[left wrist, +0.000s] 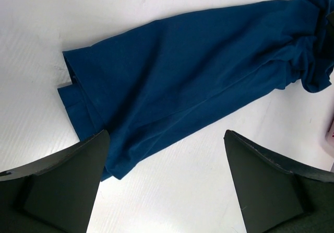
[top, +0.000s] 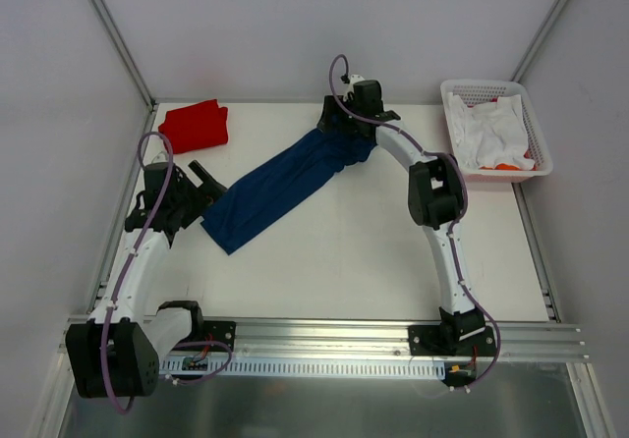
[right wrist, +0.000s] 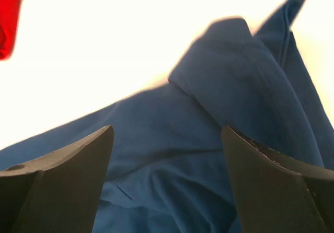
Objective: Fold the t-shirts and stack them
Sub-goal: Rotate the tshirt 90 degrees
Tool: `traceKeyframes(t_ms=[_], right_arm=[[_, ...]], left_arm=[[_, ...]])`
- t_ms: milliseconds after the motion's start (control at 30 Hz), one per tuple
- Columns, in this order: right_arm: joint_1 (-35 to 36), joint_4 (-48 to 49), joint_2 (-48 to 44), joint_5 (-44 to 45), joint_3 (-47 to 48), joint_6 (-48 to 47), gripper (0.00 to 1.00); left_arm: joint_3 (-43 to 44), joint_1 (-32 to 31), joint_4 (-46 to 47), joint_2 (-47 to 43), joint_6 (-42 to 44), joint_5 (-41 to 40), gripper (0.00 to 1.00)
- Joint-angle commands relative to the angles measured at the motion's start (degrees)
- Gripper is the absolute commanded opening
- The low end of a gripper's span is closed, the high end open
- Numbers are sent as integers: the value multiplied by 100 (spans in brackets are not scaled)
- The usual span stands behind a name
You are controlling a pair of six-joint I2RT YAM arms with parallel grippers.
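- Navy shirt (top: pixel 285 183) lies on the white worktop (top: pixel 383 251) as a long, narrow band. In the top view it runs aslant from about 8 o'clock of the worktop's middle up toward 12 o'clock.
- The 8 o'clock end lies flat, with a straight hem and layered edges. The 12 o'clock end is bunched into folds.
- Left end effector (top: pixel 209 181) sits just beside the band's lower half, at its 10 o'clock edge. From above I cannot tell whether it touches the cloth.
- The left wrist view shows it spread wide and gripping nothing. The shirt's hem corner reaches under the finger (left wrist: pixel 68 186) at 7 o'clock, and the rest stretches away toward 2 o'clock.
- Right end effector (top: pixel 334 126) is at the bunched end, near the worktop's far edge.
- Its wrist view shows it spread wide as well, with crumpled navy cloth lying between and beyond the fingers (right wrist: pixel 271 186). It is not closed on the cloth, and I cannot tell whether the pads touch it.
- Red shirt (top: pixel 194 127) lies folded at the 10 o'clock corner, well apart from the navy shirt and at 12 o'clock of the left end effector.
- Basket (top: pixel 491 89) stands at 2 o'clock and holds white cloth (top: pixel 491 134).
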Motion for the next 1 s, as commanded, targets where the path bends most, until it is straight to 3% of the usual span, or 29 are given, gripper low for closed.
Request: traceKeyframes(t_ms=[0,267,533,733,967], right_arm=[[-60,372,-719,-66,-375,-192,88],[-51,-66,-2240,268,-1211,-412,89],[-42,-726,-3408,207,-1607,-359,89],[-16,-875,-3928,233,-2063,-456,89],[-24,-832,-4455,102,-2539,-421,89]], left_arm=[[-16,51,174,95,220,-36,93],[54,-2,358,728,256,-414,93],[1,-248,1393,1684,176,-424,92],[45,-775,2195,2309,325,-248,92],[107,-1074,2222,2916,396,-300,93]])
